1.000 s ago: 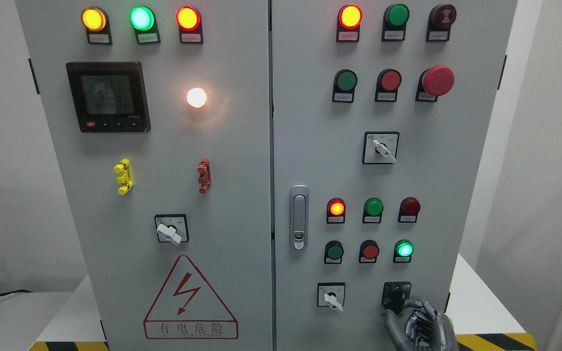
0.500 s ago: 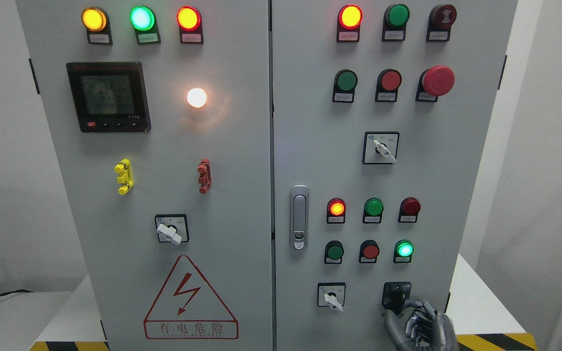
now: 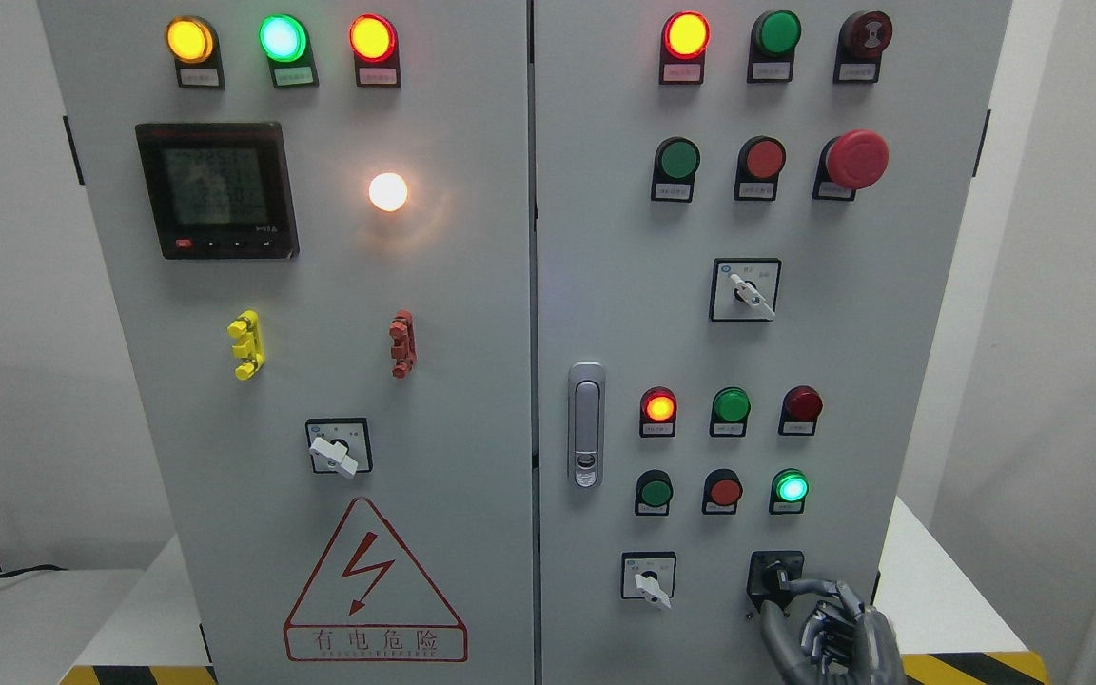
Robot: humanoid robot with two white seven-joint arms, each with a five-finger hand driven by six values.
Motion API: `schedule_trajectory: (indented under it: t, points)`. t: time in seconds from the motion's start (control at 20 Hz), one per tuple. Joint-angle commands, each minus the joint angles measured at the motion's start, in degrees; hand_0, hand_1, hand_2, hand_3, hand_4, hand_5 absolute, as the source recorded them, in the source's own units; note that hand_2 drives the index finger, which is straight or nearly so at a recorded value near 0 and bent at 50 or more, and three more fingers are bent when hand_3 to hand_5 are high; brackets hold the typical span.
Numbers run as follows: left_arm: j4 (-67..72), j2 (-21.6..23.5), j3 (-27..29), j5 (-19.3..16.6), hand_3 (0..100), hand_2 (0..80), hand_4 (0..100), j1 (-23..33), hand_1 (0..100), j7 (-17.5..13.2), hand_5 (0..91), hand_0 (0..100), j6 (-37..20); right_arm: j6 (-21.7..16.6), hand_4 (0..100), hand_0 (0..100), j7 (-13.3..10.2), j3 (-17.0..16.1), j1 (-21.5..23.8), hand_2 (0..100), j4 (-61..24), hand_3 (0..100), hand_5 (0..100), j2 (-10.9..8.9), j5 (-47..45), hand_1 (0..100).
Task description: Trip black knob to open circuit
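Observation:
The black knob [image 3: 776, 577] sits on its black plate at the bottom right of the grey cabinet's right door [image 3: 824, 314]. My right hand [image 3: 780, 599] comes up from the bottom edge just right of and below the knob. Its index finger [image 3: 814, 586] reaches the knob from the right and its thumb [image 3: 769, 620] rises from below, so the two pinch the knob. The other fingers are curled. The knob's lower edge is partly hidden by the hand. My left arm does not show.
A white selector switch [image 3: 648, 577] sits left of the knob. Above it are a lit green lamp [image 3: 790, 488], a red button [image 3: 725, 491] and a green button [image 3: 655, 492]. The door handle [image 3: 586, 423] is further left. A white table edge with hazard tape [image 3: 971, 663] lies at the right.
My right hand has shifted slightly right and up at the knob, with the index finger now stretched onto it. The whole view has shifted a little.

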Motion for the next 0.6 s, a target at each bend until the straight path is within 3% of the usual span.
schedule_trajectory:
  t: [0.0, 0.55]
  points:
    - [0.0, 0.0, 0.0, 0.3, 0, 0.0, 0, 0.0, 39, 0.0, 0.0, 12, 0.0, 0.2, 100, 38, 0.3, -0.8, 0.1, 45, 0.1, 91, 100, -0.02, 0.0, 73]
    - [0.0, 0.0, 0.0, 0.3, 0, 0.0, 0, 0.0, 39, 0.0, 0.0, 12, 0.0, -0.3, 100, 38, 0.3, -2.0, 0.7, 45, 0.0, 91, 100, -0.9, 0.0, 73]
